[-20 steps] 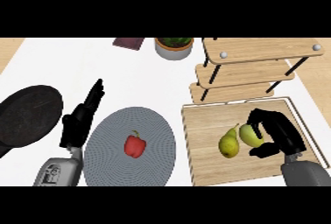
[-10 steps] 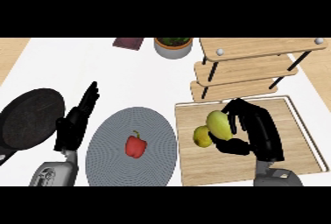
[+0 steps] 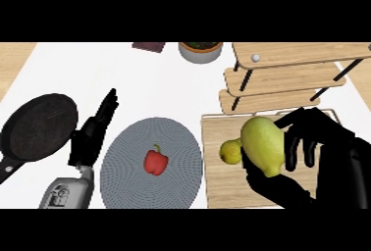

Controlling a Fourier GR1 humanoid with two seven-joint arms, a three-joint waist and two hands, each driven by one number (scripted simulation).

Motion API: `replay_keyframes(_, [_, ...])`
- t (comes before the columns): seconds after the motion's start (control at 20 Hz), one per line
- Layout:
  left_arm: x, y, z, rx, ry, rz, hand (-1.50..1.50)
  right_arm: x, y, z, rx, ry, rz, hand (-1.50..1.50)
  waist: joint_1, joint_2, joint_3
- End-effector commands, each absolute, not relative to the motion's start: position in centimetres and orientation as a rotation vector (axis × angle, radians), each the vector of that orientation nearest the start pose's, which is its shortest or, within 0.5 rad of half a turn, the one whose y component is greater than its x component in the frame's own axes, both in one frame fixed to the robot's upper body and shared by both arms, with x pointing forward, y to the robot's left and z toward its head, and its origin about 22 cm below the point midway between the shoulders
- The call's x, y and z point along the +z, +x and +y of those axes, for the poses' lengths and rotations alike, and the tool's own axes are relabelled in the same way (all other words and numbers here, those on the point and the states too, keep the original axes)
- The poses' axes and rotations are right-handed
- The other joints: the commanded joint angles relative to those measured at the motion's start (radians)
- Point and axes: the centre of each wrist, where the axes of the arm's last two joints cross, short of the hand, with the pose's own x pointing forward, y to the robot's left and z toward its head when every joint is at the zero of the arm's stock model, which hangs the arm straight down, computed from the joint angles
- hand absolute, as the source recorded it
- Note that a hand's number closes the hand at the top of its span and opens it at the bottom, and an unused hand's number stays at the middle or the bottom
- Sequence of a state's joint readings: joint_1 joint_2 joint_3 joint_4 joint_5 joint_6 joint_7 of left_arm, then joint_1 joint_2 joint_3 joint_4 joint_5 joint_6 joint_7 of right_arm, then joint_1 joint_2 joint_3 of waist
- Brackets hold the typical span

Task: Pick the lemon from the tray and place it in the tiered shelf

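Note:
A yellow-green lemon [image 3: 261, 143] is raised above the wooden tray [image 3: 217, 188] at the lower right, looming large in the head view. My right hand [image 3: 313, 142] is shut on it, fingers curled over its right side and thumb beneath. A smaller yellow fruit [image 3: 230, 152] lies on the tray, partly hidden behind the lemon. The wooden tiered shelf [image 3: 290, 78] stands just beyond the tray at the upper right. My left hand [image 3: 91, 139] rests open at the left, fingers straight and pointing up.
A grey round plate [image 3: 127, 171] with a red bell pepper [image 3: 156, 162] sits left of the tray. A black pan [image 3: 36, 127] lies at the far left. A potted plant [image 3: 200, 50] and a dark red object [image 3: 148, 46] stand at the back.
My right hand closed on the lemon and lifted it off the tray, moving left and toward the camera. The other fruit stays on the tray. The left hand is unchanged.

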State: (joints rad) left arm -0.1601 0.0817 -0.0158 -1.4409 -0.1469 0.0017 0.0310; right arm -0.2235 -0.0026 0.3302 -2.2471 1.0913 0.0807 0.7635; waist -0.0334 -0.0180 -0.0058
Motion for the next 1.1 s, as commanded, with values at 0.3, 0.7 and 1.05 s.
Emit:
replay_keyframes(0.3, [3.1,29.0,21.3,-0.274,0.115,-1.584,0.0,27.4,19.0,-12.3,0.237,-1.133,-1.661,1.5,0.037,0.016,0.005])
replay_keyframes(0.7, [1.0,28.0,22.4,-0.253,0.107,-1.578,0.0,31.5,20.9,-16.7,0.18,-1.222,-1.684,1.5,0.031,0.016,0.005])
replay_keyframes(1.05, [0.8,28.6,22.6,-0.257,0.109,-1.574,0.0,32.1,25.1,-15.5,0.257,-1.372,-1.681,1.5,0.037,0.018,0.005])
